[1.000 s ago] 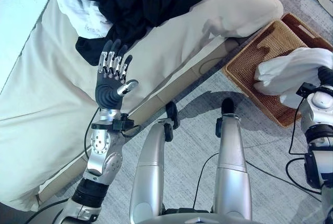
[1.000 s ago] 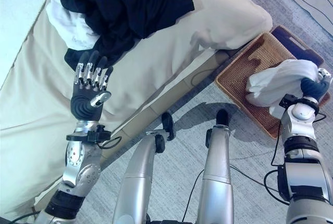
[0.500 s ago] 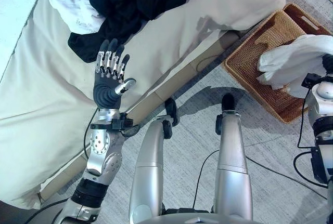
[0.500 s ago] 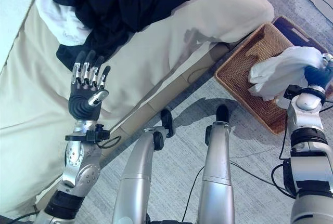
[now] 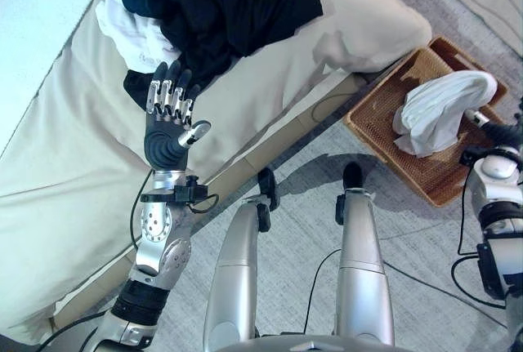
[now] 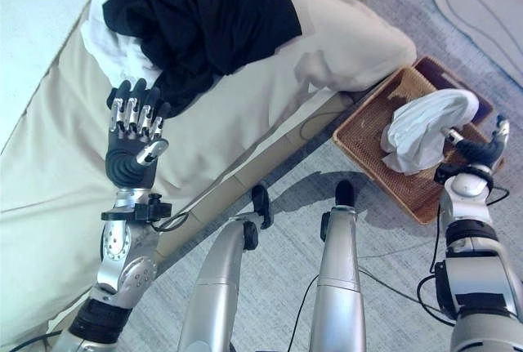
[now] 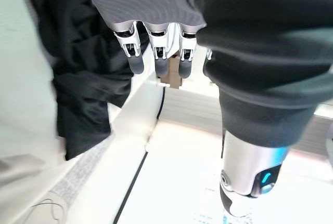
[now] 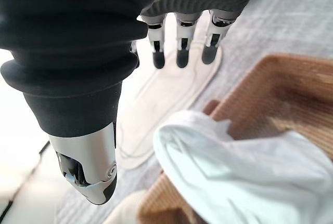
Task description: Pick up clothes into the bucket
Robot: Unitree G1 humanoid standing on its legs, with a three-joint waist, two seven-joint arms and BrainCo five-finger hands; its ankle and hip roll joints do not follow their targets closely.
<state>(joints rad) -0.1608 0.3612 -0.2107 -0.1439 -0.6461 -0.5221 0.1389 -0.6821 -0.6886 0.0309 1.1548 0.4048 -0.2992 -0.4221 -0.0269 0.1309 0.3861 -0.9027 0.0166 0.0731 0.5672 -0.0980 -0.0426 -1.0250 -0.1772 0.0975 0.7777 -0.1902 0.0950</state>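
With white garment (image 5: 441, 111) released into wicker basket (image 5: 384, 135) and right hand (image 6: 482, 149) spread, advance spread left hand (image 5: 169, 123) onto black clothes (image 5: 221, 9) near bed's far edge.

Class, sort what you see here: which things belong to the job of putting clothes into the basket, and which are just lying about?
Belongs to the job:
- black clothes on the bed
- white garment under them
- white cloth in the wicker basket
- left hand, open
- right hand, open

Just lying about:
- beige bed cover
- grey carpet
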